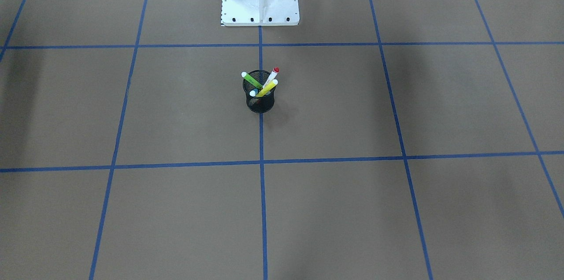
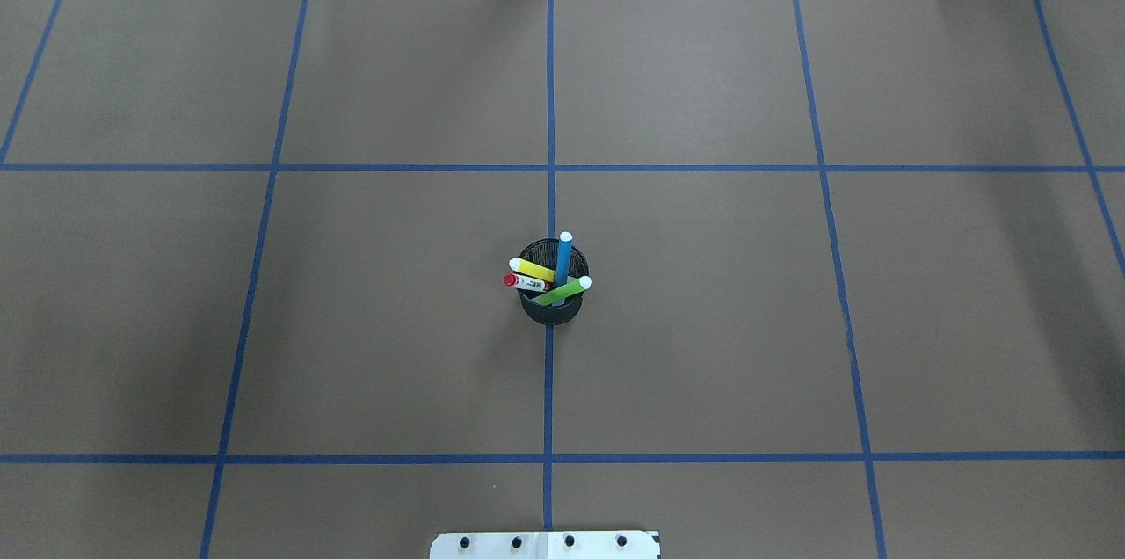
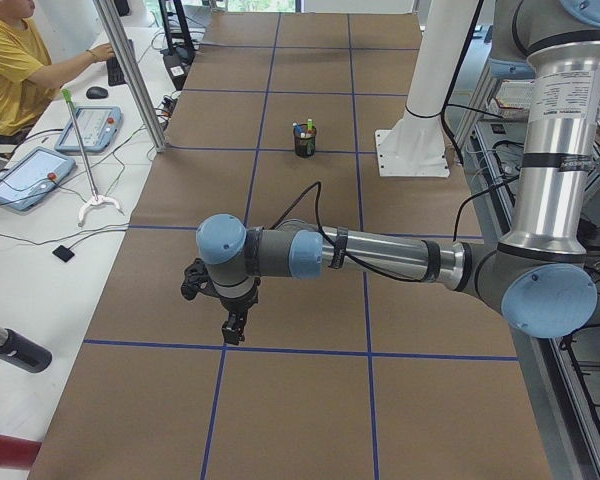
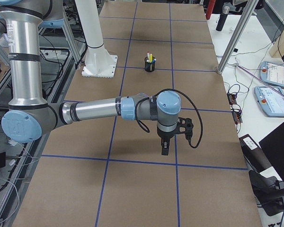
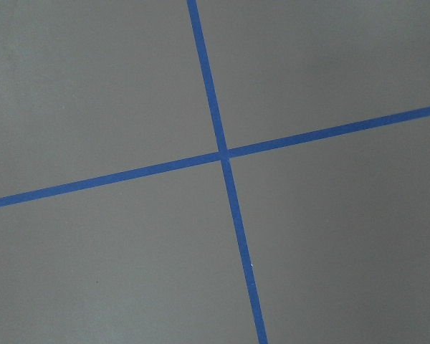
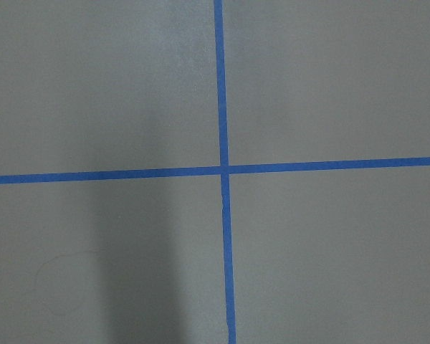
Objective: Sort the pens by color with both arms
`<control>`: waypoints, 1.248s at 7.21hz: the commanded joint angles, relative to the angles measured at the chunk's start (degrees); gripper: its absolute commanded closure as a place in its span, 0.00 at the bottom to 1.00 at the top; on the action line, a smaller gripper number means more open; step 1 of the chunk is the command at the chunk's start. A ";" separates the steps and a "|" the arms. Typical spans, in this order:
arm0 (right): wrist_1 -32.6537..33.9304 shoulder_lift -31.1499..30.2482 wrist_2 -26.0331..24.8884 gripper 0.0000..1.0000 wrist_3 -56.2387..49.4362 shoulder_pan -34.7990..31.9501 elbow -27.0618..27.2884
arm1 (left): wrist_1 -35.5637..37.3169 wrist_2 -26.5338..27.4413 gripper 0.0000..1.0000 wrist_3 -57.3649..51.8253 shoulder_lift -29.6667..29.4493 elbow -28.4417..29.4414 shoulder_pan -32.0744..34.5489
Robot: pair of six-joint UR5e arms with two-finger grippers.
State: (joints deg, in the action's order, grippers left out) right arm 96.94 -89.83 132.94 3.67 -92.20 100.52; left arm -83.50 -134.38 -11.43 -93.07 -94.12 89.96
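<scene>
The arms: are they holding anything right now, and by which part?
Nothing that shows. All four pens stand in the cup, and the left tool and right tool hang far from it.

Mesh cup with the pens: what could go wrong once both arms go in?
1. The pens cross inside the black mesh cup: pulling the yellow pen may drag the red-capped pen or green pen, or tip the cup.
2. All pens sit in one spot; the left gripper and right gripper could collide reaching together.
</scene>
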 commanded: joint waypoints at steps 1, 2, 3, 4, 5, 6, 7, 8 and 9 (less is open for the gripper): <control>0.01 0.01 0.22 0.00 0.02 0.00 0.03 | -0.08 0.00 0.00 0.00 0.00 -0.53 -0.05; 0.01 0.27 0.30 0.00 -0.07 0.00 0.20 | 0.00 0.00 0.00 0.09 0.09 -1.84 0.04; 0.01 1.23 0.39 0.00 -0.07 0.09 1.07 | 0.00 0.00 0.00 0.00 0.09 -3.07 0.04; 0.01 2.81 2.31 0.01 0.02 0.09 2.13 | 0.00 0.00 0.00 0.09 0.00 -3.87 -0.05; 0.01 5.17 2.85 0.01 0.11 0.17 1.70 | -0.08 0.09 0.00 0.35 -1.05 -4.14 -0.13; 0.01 5.37 2.85 0.01 0.54 0.78 1.87 | -0.26 0.00 0.00 0.35 -3.14 -3.97 -0.40; -0.08 5.46 3.03 0.01 0.55 1.57 2.22 | -0.26 -0.09 0.00 0.44 -4.04 -4.05 -0.40; -0.95 5.81 3.03 0.01 0.81 4.45 3.18 | -0.35 -0.35 0.00 0.27 -4.31 -5.19 -0.40; -3.40 5.98 3.12 0.01 0.90 6.40 3.28 | -2.35 -2.61 0.00 0.18 -4.48 -5.46 -0.48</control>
State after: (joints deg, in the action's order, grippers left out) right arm 95.71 -84.16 135.95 4.39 -88.42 103.33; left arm -84.28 -135.17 -11.13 -97.10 -98.96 89.55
